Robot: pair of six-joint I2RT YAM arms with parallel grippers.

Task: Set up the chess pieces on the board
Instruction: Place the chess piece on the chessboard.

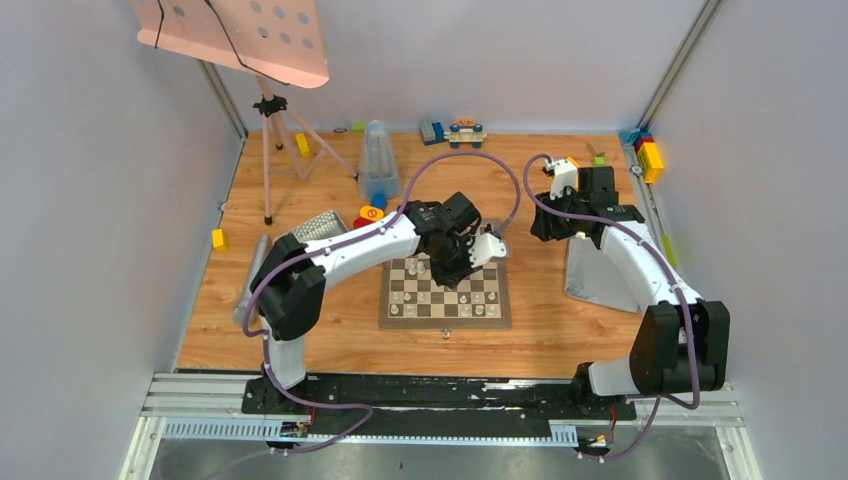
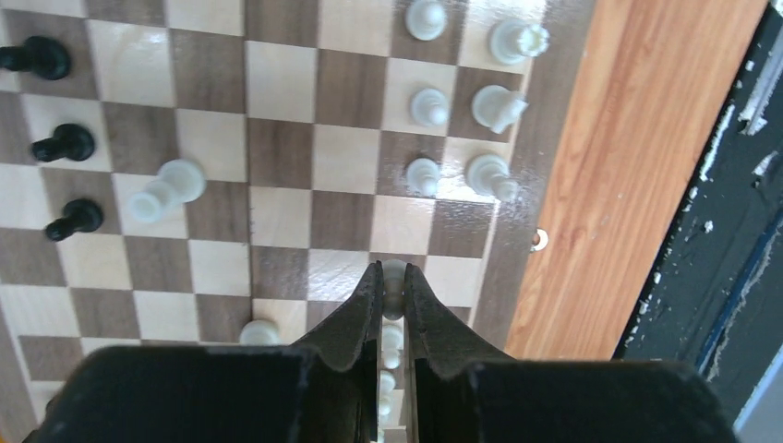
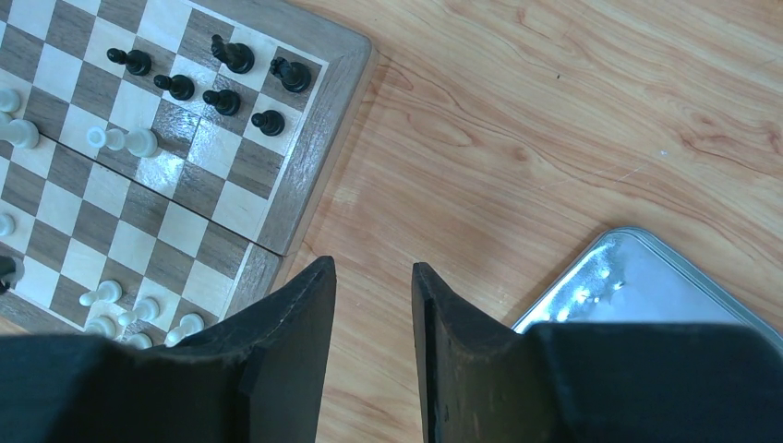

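Note:
The board (image 1: 400,312) lies mid-table, brown and cream checkered. My left gripper (image 2: 392,273) hangs low over its middle, shut on a small white piece (image 2: 394,288) pinched between the fingertips. Several white pieces (image 2: 429,106) stand in two rows by the border. One white piece (image 2: 166,189) stands upright mid-board, and another white piece (image 2: 260,330) stands by my finger. Black pawns (image 2: 65,143) line the far side. My right gripper (image 3: 372,268) is open over bare wood beside the board (image 3: 305,157), holding nothing. Black pieces (image 3: 231,55) cluster in that corner.
A grey metal tray (image 3: 637,277) lies right of the board, under the right arm (image 1: 640,270). A tripod stand (image 1: 268,150), a translucent container (image 1: 377,160) and toy blocks (image 1: 650,158) sit along the back and left. The table's black front rail (image 2: 711,231) runs close by.

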